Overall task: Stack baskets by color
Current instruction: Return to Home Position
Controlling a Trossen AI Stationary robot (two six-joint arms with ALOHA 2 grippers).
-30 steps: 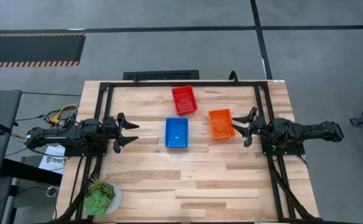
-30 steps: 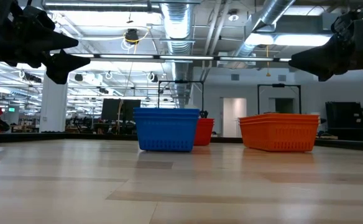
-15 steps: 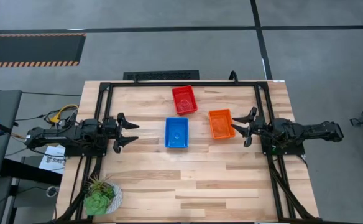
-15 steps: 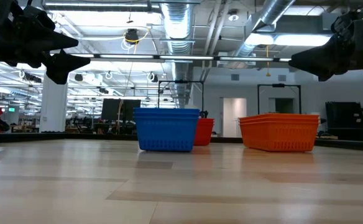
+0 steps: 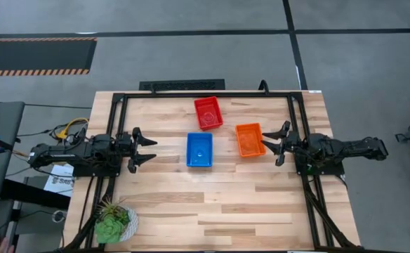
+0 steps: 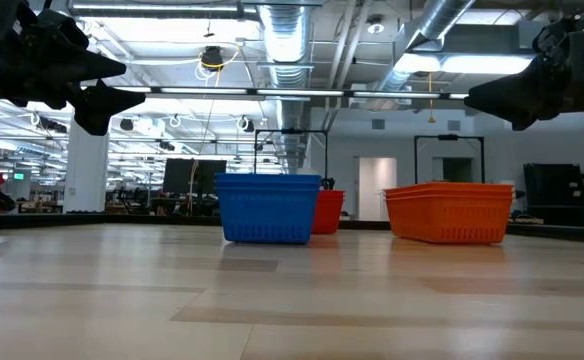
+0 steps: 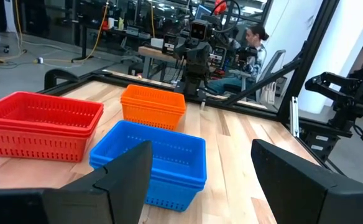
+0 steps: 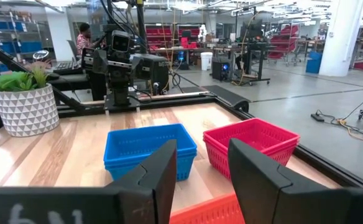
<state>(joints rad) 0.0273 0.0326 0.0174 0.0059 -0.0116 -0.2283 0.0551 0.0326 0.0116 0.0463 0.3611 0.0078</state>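
Observation:
Three groups of baskets rest with their bottoms on the wooden table: a blue one (image 5: 199, 150) in the middle, a red one (image 5: 208, 112) toward the far edge, and an orange one (image 5: 250, 139) to the right. Each shows layered rims, like nested baskets of one colour. My left gripper (image 5: 153, 151) hangs level above the table's left side, open, pointing at the blue baskets (image 7: 156, 162). My right gripper (image 5: 272, 145) hangs level at the right, open, just beside and above the orange baskets (image 8: 206, 211).
A green potted plant (image 5: 111, 223) in a white pot stands at the near left corner. A black frame (image 5: 191, 93) runs along the table's far, left and right edges. Bare wood lies between the baskets and the near edge.

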